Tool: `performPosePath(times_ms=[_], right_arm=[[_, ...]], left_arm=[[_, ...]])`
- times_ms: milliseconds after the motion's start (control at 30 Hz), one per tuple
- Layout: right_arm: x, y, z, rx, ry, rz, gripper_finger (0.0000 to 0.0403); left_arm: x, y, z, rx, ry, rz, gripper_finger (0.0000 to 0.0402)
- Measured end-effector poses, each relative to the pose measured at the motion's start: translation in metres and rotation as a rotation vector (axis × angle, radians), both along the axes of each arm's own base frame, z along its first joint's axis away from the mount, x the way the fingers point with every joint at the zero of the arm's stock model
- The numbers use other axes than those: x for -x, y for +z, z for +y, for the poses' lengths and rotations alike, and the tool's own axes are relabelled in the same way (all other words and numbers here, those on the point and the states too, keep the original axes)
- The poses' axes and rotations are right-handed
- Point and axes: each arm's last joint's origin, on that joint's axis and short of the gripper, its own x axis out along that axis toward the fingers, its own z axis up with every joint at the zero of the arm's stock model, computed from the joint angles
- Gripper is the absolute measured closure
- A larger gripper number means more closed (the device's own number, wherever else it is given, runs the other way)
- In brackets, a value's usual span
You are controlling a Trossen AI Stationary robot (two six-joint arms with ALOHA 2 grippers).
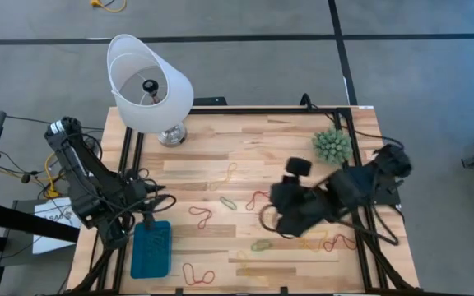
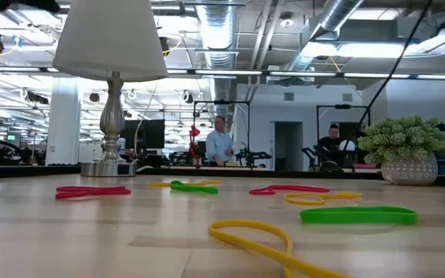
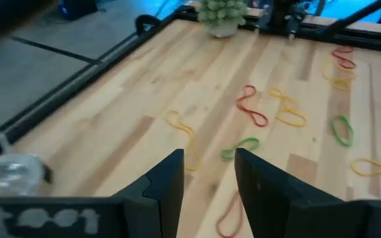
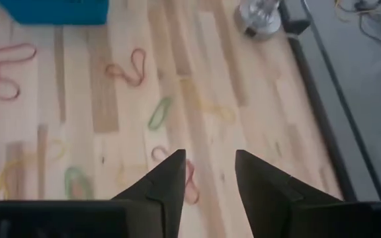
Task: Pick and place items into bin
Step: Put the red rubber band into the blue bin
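Wooden table (image 1: 286, 156) with a white lamp (image 1: 148, 82) at the back left corner and a spiky green plant (image 1: 332, 145) at the back right; teal bin (image 1: 151, 248) sits at the front left edge. Left gripper (image 1: 150, 212) hangs just over the bin's back end, fingers a narrow gap apart and empty; right gripper (image 1: 276, 191) is over mid-table, fingers also narrowly apart and empty. Rubber bands are scattered loose across the wood: red (image 1: 201, 216), green (image 1: 227, 201), yellow (image 1: 225, 174), another red one (image 1: 197, 275) near the front edge right of the bin.
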Motion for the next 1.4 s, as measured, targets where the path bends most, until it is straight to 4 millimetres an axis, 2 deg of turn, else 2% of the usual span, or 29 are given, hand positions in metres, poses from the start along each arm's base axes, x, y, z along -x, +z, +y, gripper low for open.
performPosePath(times_ms=[133, 300, 433, 533, 733, 900, 1000, 1167, 1400], right_arm=[[0.034, -0.029, 0.005, -0.063, 0.007, -0.038, 0.0283], [0.076, -0.063, -0.003, -0.213, 0.021, -0.153, 0.0293], [0.099, -0.087, -0.010, -0.311, 0.091, -0.284, 0.0296], [0.108, -0.108, -0.017, -0.365, 0.103, -0.387, 0.0296], [0.112, -0.167, -0.029, -0.447, 0.075, -0.513, 0.0296], [0.110, -0.202, -0.033, -0.518, 0.059, -0.612, 0.0296], [0.106, -0.209, -0.031, -0.553, 0.066, -0.681, 0.0296], [0.099, -0.212, -0.025, -0.494, 0.141, -0.717, 0.0296], [0.095, -0.215, -0.022, -0.474, 0.160, -0.727, 0.0295]], left_arm=[[-0.009, -0.033, -0.004, 0.058, -0.020, 0.033, 0.0276], [-0.027, -0.073, -0.002, 0.136, -0.077, 0.071, 0.0276], [-0.048, -0.089, 0.005, 0.178, -0.162, 0.028, 0.0276], [-0.063, -0.095, 0.017, 0.157, -0.214, 0.004, 0.0276], [-0.084, -0.105, 0.043, 0.200, -0.250, 0.094, 0.0276], [-0.100, -0.120, 0.049, 0.231, -0.317, 0.156, 0.0276], [-0.107, -0.134, 0.048, 0.216, -0.352, 0.209, 0.0276], [-0.116, -0.157, 0.044, 0.143, -0.388, 0.282, 0.0276], [-0.132, -0.172, 0.039, 0.095, -0.400, 0.353, 0.0276]])
